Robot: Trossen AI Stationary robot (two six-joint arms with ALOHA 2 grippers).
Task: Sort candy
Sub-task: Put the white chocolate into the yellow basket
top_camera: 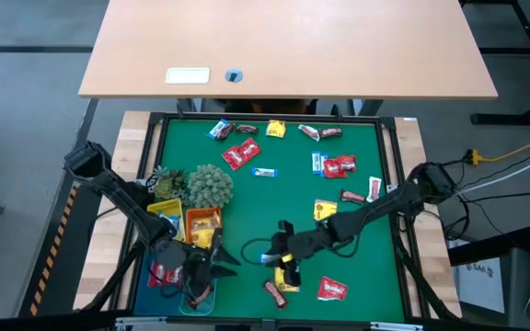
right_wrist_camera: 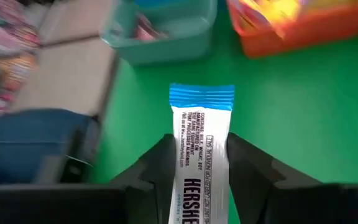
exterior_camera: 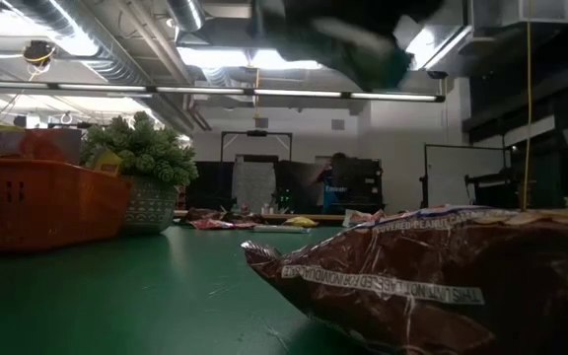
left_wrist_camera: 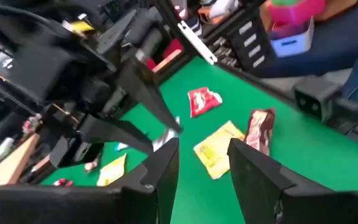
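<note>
My right gripper (top_camera: 272, 253) hangs over the green mat's near middle, shut on a blue-white candy bar (right_wrist_camera: 201, 143). My left gripper (top_camera: 224, 259) stands open just to its left, beside the trays, with nothing between its fingers (left_wrist_camera: 204, 180). More candy lies loose on the mat: red packets (top_camera: 240, 154), yellow packets (top_camera: 325, 210), brown bars (top_camera: 274, 292) and blue-white wrappers (top_camera: 263, 171). In the left wrist view a red packet (left_wrist_camera: 202, 101), a yellow packet (left_wrist_camera: 218, 148) and a brown bar (left_wrist_camera: 260, 129) lie ahead of the fingers. My right gripper pinches the blue-white bar by its two long edges (right_wrist_camera: 180, 163) between its two fingers. The bar lies along the fingers, and its blue end (right_wrist_camera: 201, 98) sticks out past the fingertips. The fingers slant down from the table's right side. The bar is clear of the mat.
Yellow (top_camera: 166, 213), orange (top_camera: 202, 223), blue (top_camera: 162, 272) and teal (top_camera: 199, 296) trays stand at the near left. A spiky plant ball (top_camera: 210, 184) sits behind them. A brown wrapper (exterior_camera: 432, 276) fills the low view's foreground. A wooden desk (top_camera: 283, 46) stands beyond the far edge.
</note>
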